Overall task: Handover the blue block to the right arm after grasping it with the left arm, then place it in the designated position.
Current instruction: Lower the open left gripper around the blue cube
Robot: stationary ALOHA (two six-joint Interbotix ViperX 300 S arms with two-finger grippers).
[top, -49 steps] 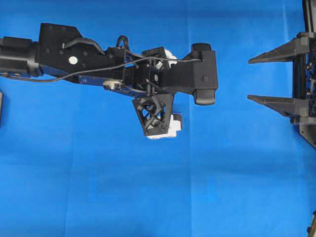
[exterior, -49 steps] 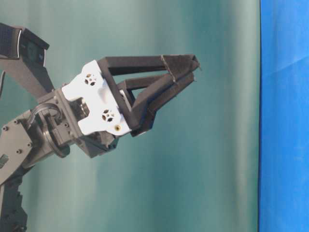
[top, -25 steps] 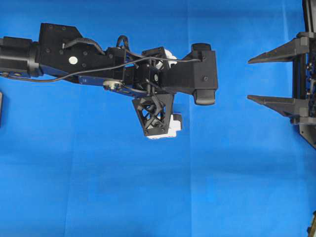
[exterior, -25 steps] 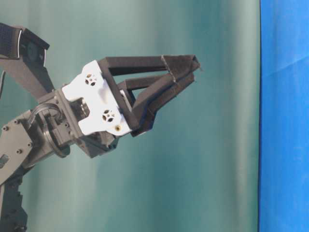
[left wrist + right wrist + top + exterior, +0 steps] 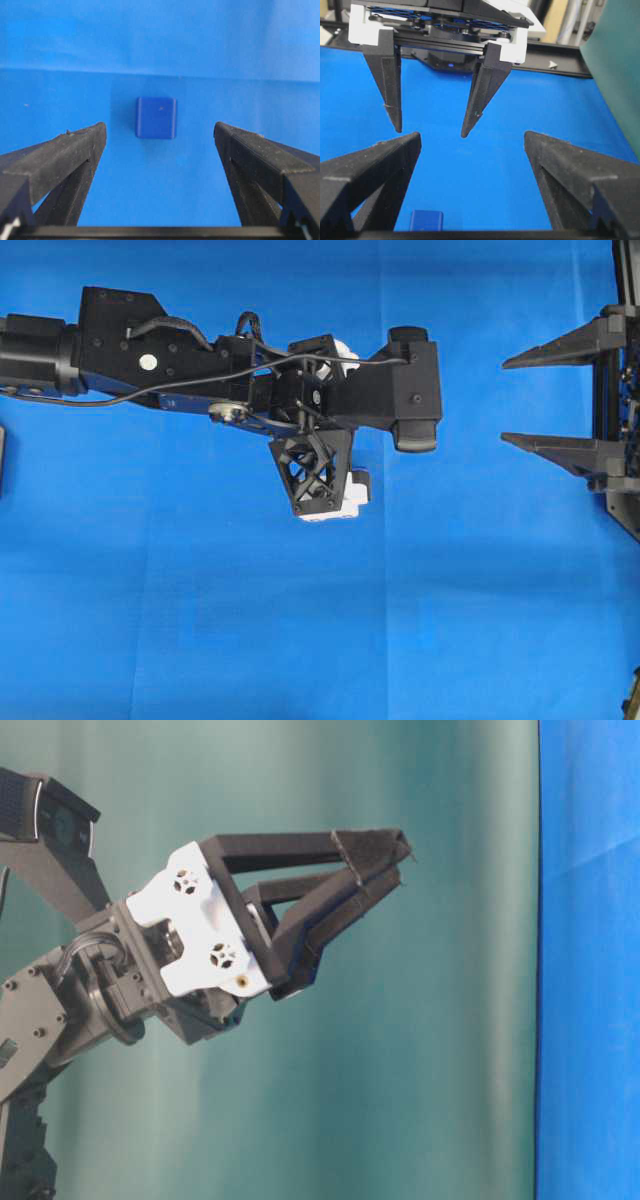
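Observation:
The blue block (image 5: 156,117) lies on the blue cloth, a small dark-blue cube with a faint mark on top. My left gripper (image 5: 159,128) hangs open above it, with the block centred just ahead of its fingertips and touching neither. The right wrist view shows the left gripper (image 5: 431,132) pointing down with its white brackets, and the block (image 5: 426,220) near the bottom edge. My right gripper (image 5: 472,135) is open and empty; in the overhead view it (image 5: 505,400) waits at the right edge. There the left arm (image 5: 200,360) hides the block.
Blue cloth (image 5: 200,620) covers the table. A green backdrop (image 5: 450,1070) stands behind the left gripper (image 5: 400,855) in the table-level view. A black rail (image 5: 560,67) runs along the far table edge. A dark object (image 5: 2,460) pokes in at the left edge.
The left gripper has shifted a hair in the table-level view; otherwise nothing has visibly moved, and both grippers stay open.

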